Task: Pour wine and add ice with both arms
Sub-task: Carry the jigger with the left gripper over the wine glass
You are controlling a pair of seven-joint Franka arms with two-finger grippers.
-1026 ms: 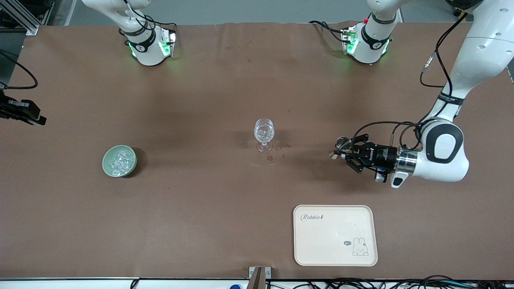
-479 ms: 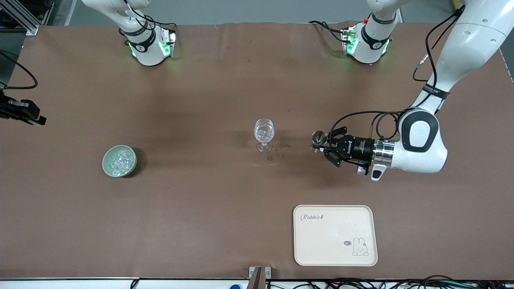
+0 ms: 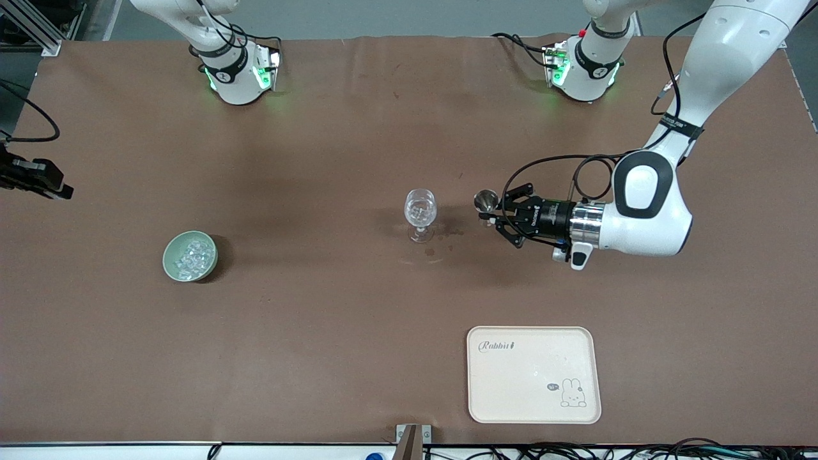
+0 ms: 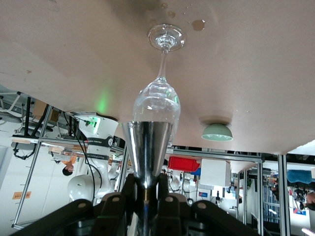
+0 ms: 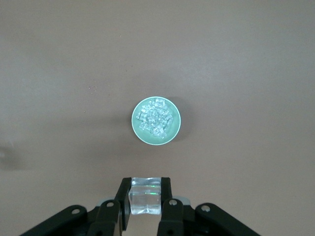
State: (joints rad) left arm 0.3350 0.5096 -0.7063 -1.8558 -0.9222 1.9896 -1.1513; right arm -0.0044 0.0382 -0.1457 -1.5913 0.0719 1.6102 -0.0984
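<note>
A clear wine glass [image 3: 420, 211] stands upright mid-table, also in the left wrist view [image 4: 157, 98]. My left gripper [image 3: 495, 214] hangs just beside it, toward the left arm's end, lying level and shut on a small metal measuring cup [image 3: 486, 201] whose mouth faces the glass [image 4: 147, 147]. A pale green bowl [image 3: 167, 262] of ice [image 3: 192, 255] sits toward the right arm's end. In the right wrist view my right gripper [image 5: 145, 184] hovers high over that bowl [image 5: 173, 135], shut on one clear ice cube [image 5: 144, 199].
A cream tray [image 3: 533, 374] with a rabbit drawing lies near the front edge, nearer the camera than my left gripper. Small wet spots [image 3: 429, 252] mark the table by the glass foot. The black device [image 3: 35, 179] in view at the right arm's end is my right gripper, high above the table.
The left arm has carried the metal cup across the table toward the wine glass, and is still moving closer. Glass, bowl and tray have not moved.
</note>
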